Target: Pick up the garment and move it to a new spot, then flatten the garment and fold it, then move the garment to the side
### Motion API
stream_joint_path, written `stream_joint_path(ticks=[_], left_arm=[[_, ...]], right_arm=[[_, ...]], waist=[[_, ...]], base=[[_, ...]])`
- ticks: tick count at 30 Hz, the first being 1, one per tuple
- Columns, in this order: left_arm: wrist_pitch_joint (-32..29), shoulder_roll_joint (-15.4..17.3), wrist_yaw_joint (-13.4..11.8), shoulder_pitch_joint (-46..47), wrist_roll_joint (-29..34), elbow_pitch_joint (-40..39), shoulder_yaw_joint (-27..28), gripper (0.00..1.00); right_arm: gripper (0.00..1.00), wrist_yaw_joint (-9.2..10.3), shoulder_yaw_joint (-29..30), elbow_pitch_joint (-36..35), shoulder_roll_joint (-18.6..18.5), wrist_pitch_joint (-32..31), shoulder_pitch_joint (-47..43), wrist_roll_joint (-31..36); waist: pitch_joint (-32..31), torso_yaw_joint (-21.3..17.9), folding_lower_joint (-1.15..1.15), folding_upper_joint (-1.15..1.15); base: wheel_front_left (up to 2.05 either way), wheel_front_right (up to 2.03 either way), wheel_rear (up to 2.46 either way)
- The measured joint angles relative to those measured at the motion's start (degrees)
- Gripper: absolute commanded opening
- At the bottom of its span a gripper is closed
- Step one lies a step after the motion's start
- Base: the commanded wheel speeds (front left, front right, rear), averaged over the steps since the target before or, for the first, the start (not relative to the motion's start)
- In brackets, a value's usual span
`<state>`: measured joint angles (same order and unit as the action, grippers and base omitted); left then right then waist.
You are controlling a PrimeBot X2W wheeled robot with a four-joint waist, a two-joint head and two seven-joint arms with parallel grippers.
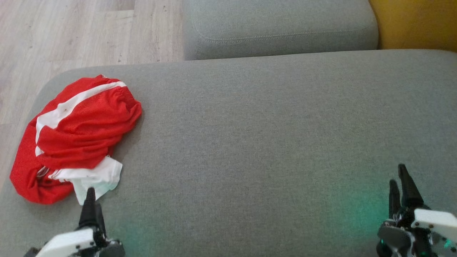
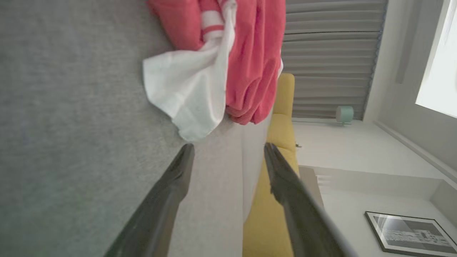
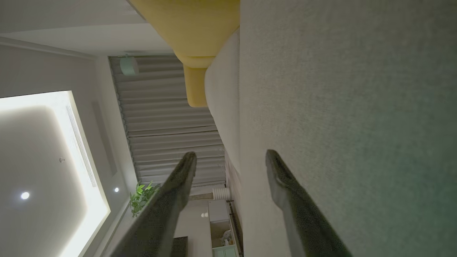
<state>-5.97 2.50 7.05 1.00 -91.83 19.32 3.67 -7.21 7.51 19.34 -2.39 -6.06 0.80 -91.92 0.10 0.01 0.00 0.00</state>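
Note:
The garment is a crumpled red and white pair of mesh shorts lying at the left end of the grey cushion. My left gripper sits at the near edge, its tip just below the white hem. In the left wrist view the garment lies just beyond my left gripper, whose fingers stand apart with nothing between them. My right gripper rests low over the cushion's near right, far from the garment. In the right wrist view my right gripper is open and empty.
A second grey cushion lies behind the first. A yellow seat stands at the back right. Wood floor runs along the left and back left, past the cushion's rounded left edge.

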Motion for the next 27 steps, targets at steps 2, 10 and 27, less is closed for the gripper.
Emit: stream_joint_path(ticks=[2,10,27], left_arm=[[0.42,-0.04,0.0,-0.54,0.15,0.41,-0.09,1.0],[1.54,-0.04,-0.02,-0.23,3.26,0.19,-0.48,1.0],[4.14,-0.09,-3.02,-0.25,18.4,-1.9,-4.04,1.0]], right_arm=[[1.0,0.05,-0.29,0.01,0.02,0.29,-0.59,0.0],[1.0,0.13,-1.58,-0.1,0.03,1.22,-0.26,1.99],[1.0,0.13,-3.26,-0.68,0.03,4.1,-0.36,18.04]], waist=[[-0.22,0.03,0.0,0.0],[-0.78,0.13,0.0,0.0],[-2.11,0.41,0.0,0.0]], base=[[0.0,0.0,0.0],[0.0,0.0,0.0],[0.0,0.0,0.0]])
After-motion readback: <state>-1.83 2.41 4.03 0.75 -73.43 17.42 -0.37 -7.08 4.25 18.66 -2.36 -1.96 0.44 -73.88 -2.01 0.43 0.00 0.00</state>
